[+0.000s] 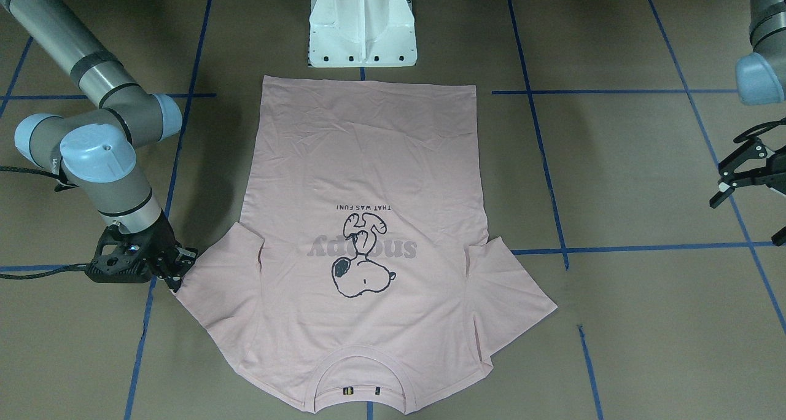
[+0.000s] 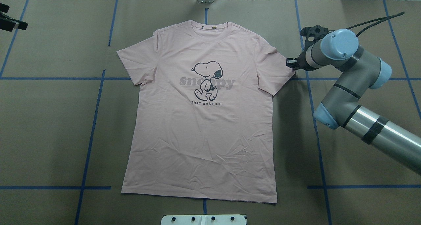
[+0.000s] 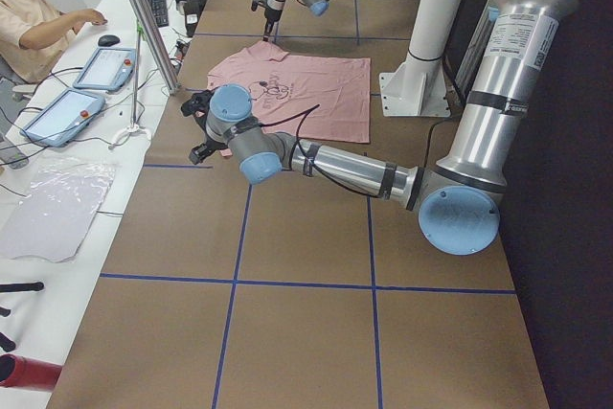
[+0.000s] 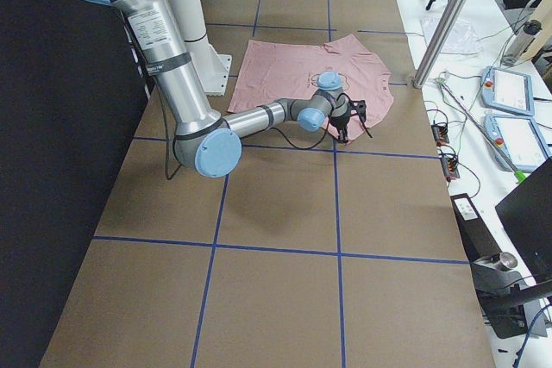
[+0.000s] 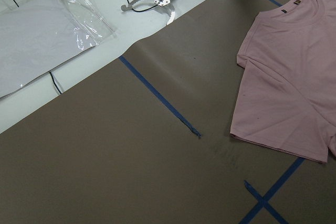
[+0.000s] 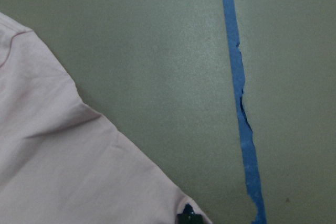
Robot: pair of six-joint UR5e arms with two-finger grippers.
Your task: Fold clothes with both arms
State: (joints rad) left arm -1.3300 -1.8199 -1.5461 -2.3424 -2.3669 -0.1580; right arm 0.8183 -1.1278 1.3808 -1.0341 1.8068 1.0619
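One T-shirt, two grippers.
My right gripper touches its 3 o'clock sleeve, grip unclear; left gripper gapes, empty.

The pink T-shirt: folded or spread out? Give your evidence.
Spread out. The T-shirt lies flat, print up, its whole outline showing, no part doubled over.

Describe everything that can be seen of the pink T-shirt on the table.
The T-shirt is pale pink, of thin, lightly creased cloth, with short sleeves and a ribbed round collar. It lies flat, front up, unfolded, on the brown table cover, collar away from the robot. The front shows a black-outlined cartoon dog over grey "snoopy" lettering, with "THAT WAS FUN!" below. The right pincer meets one sleeve tip; a grip cannot be confirmed.
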